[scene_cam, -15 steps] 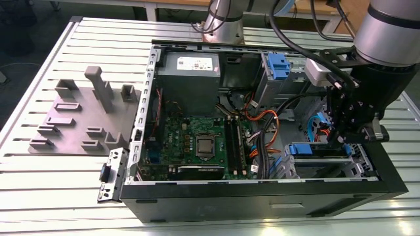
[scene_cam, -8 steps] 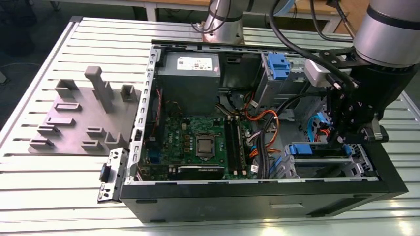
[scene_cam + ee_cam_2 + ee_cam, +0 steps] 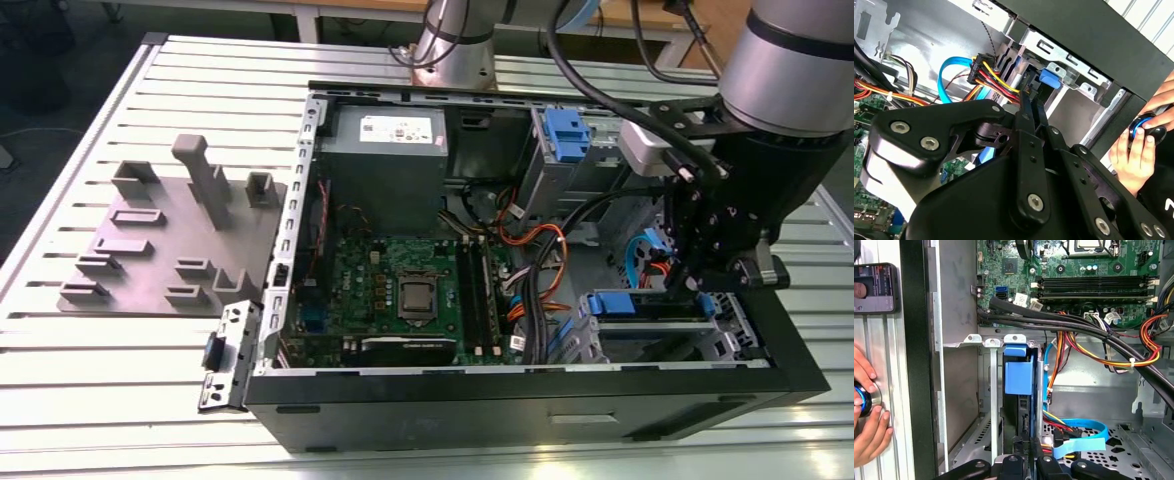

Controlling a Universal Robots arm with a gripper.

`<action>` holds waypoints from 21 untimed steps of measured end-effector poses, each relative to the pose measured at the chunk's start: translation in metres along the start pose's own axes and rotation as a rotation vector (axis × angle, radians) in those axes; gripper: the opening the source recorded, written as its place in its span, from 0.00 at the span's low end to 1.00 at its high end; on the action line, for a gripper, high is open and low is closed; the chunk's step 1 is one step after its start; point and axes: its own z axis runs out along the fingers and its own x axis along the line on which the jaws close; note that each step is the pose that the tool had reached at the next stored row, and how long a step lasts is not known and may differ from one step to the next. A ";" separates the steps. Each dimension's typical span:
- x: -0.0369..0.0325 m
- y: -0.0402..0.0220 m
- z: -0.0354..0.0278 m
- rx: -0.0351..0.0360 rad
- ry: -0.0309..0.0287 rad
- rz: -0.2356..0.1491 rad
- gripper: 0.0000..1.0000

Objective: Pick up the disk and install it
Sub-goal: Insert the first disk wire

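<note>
Pincer point(image 3: 1026, 460) status: lowered into the open computer case point(image 3: 534, 410), fingers drawn in narrow against the two flat faces of the disk point(image 3: 1018, 372). It appears to grip the disk by the end that faces out of the drive cage point(image 3: 985, 342).

Layout, from the exterior view's left to its right, with the drive cage as reference:
1. Farthest from the cage, a grey fixture plate point(image 3: 160, 260) lies on the slatted tabletop point(image 3: 80, 400), outside the case.
2. Nearer the cage, the motherboard point(image 3: 400, 290) covers the case floor.
3. Just beside the cage runs a bundle of orange, yellow and red wires point(image 3: 1089, 352), with a blue flat cable point(image 3: 1084, 435) close by.
4. The disk stands on edge in a cage slot, its blue frame tabs and the pincer at its trailing end.
5. In the first wrist view, a hand point(image 3: 866, 410) rests on a round blue-ringed knob point(image 3: 861, 397) on the tabletop, outside the case wall next to the cage.

Step in hand: judged as installation. The pick-up is done and the disk is already in the cage. How deep it sits cannot be read.

Requirement for further seating: a straight push along the slot, with the disk kept parallel to the cage rails and the wires kept clear of the fingers.
</note>
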 end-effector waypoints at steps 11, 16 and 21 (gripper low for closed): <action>-0.0003 -0.0002 -0.0012 -0.0016 0.0016 0.011 0.16; -0.0005 -0.0001 -0.0011 -0.0032 0.0029 0.022 0.16; -0.0006 0.0000 0.0000 -0.0038 0.0015 0.026 0.16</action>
